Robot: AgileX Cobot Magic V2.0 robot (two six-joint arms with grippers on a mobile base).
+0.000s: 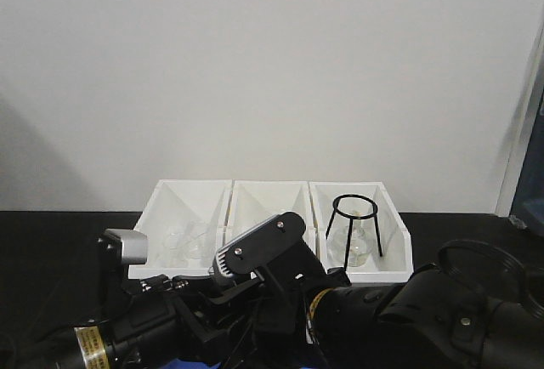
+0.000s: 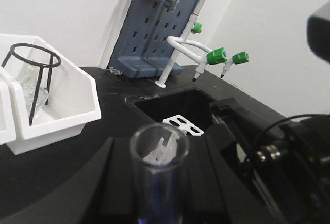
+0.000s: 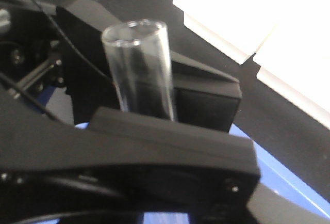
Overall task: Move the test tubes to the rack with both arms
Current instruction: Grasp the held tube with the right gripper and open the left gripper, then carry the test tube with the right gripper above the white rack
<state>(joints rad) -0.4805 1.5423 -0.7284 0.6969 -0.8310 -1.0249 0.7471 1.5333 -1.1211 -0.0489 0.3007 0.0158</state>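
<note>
Front view, left side: left arm (image 1: 127, 326) low, with a silver box (image 1: 129, 246) on its wrist.

Left gripper (image 2: 160, 154): black fingers (image 2: 103, 182) flank a clear tube (image 2: 154, 193) on both sides and are clamped on it. The tube is upright, open end up.

Behind the arms, three white bins (image 1: 270, 184) stand in a row on the black table (image 1: 51, 233). The left bin holds glassware. The right bin holds a black tripod (image 1: 375, 231) with a flask (image 1: 353, 248) under its ring.

Rack (image 2: 183, 125): sits down in a black recess (image 2: 154, 102) right of the bins, apart from the tube. Only part of its holed top plate shows past the gripper. Beyond it are a blue pegboard (image 2: 154, 33) and white taps with green knobs (image 2: 216, 55).

Right arm (image 1: 459, 309): low at right.

Right gripper (image 3: 170, 113): a clear tube stands upright between a black jaw in front and a black block behind, above a blue mat (image 3: 278, 182). I cannot tell whether this gripper is clamped on it, but it is the same tube.
</note>
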